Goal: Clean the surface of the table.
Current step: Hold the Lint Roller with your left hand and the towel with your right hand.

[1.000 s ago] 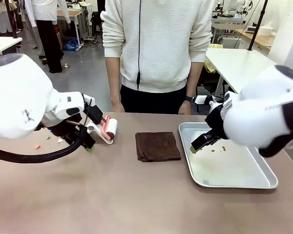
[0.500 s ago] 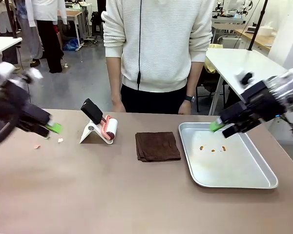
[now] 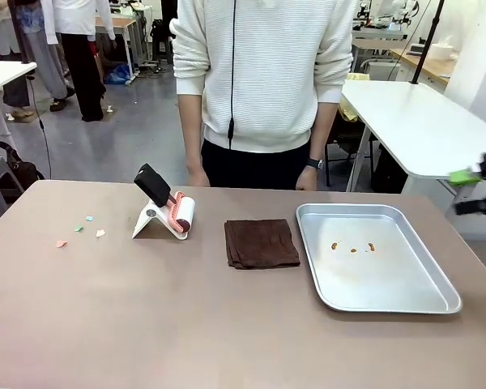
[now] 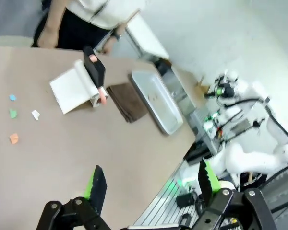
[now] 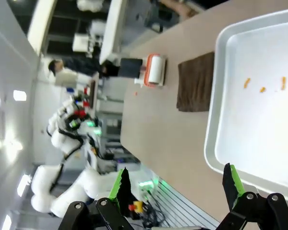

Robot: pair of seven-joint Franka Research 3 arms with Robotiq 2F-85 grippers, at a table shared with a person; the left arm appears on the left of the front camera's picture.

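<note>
The brownish table [image 3: 186, 320] carries several small coloured paper scraps [image 3: 79, 231] at its left. A lint roller [image 3: 172, 212] leans on its white stand near the middle, beside a folded brown cloth [image 3: 261, 243]. My right gripper [image 3: 473, 191] hangs open past the table's right edge, holding nothing. In the left wrist view my left gripper [image 4: 151, 182] is open and empty, high above the table [image 4: 86, 148], with the scraps [image 4: 12, 114] and roller [image 4: 91, 76] far below. The right wrist view looks past the open right gripper [image 5: 176, 184] down at the table [image 5: 153, 124].
A shiny silver tray [image 3: 405, 279] with a few orange crumbs [image 3: 352, 248] lies at the right, also seen as the tray [image 5: 249, 129] in the right wrist view. A person in a white sweater [image 3: 263, 73] stands at the far edge. White tables stand behind.
Both arms have pulled back from over the table: the left one out past the left side, the right one away from the tray to the right edge. Both stayed open.
</note>
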